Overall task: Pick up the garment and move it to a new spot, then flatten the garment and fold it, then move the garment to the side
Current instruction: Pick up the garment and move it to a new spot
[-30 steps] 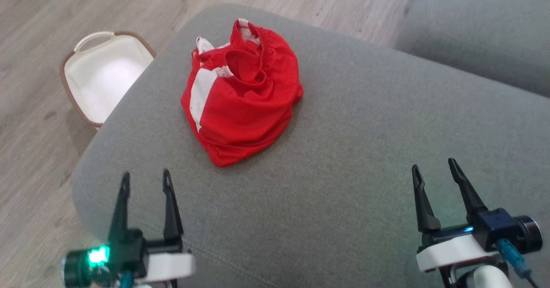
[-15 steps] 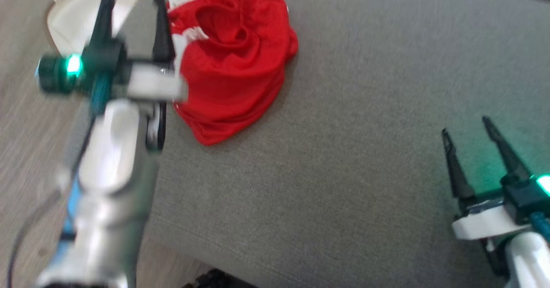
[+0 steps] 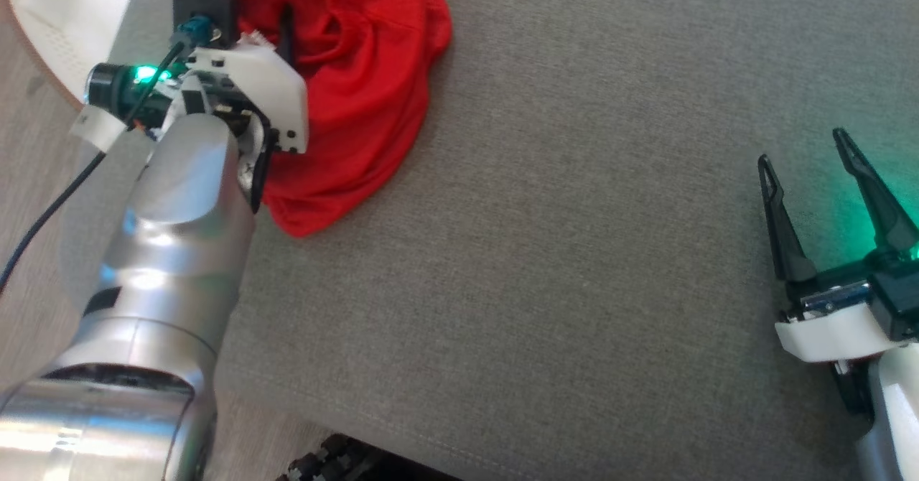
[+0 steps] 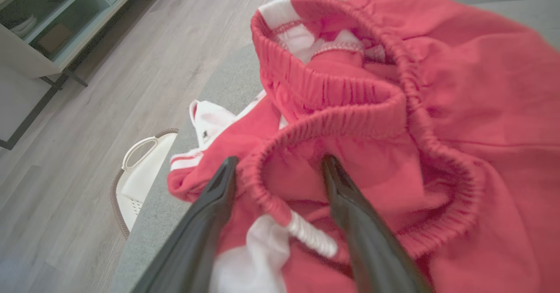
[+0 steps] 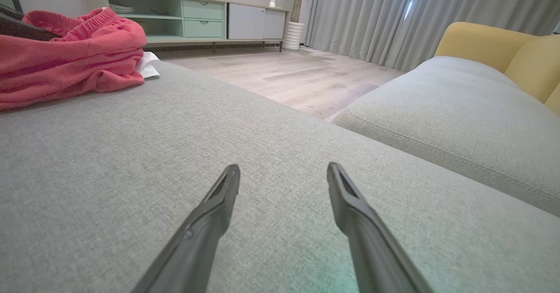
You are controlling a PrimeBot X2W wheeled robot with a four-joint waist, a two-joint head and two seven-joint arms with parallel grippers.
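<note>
Both jaw pairs wide. Left gripper [image 4: 279,159] straddles elastic waistband [image 4: 332,122] of crumpled red garment [image 3: 359,86] near far left corner of grey cushion [image 3: 574,265], likely lining up pinch for pickup; right gripper [image 3: 802,146] hovers empty near right edge.

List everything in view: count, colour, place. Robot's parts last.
garment: one, red and white, bunched on the near cushion
near cushion: one, grey, under the garment
far cushion: one, grey, right of the near one
basket: one, white, on the floor left of the near cushion
floor: one, pale wood, around the cushions
cabinet: one, pale green and white, by the far wall
curtains: one set, grey, right of the cabinet
chair: one, yellow, behind the far cushion
left tool: one, dark, open, astride the garment's waistband
right tool: one, dark, open, over bare near cushion
</note>
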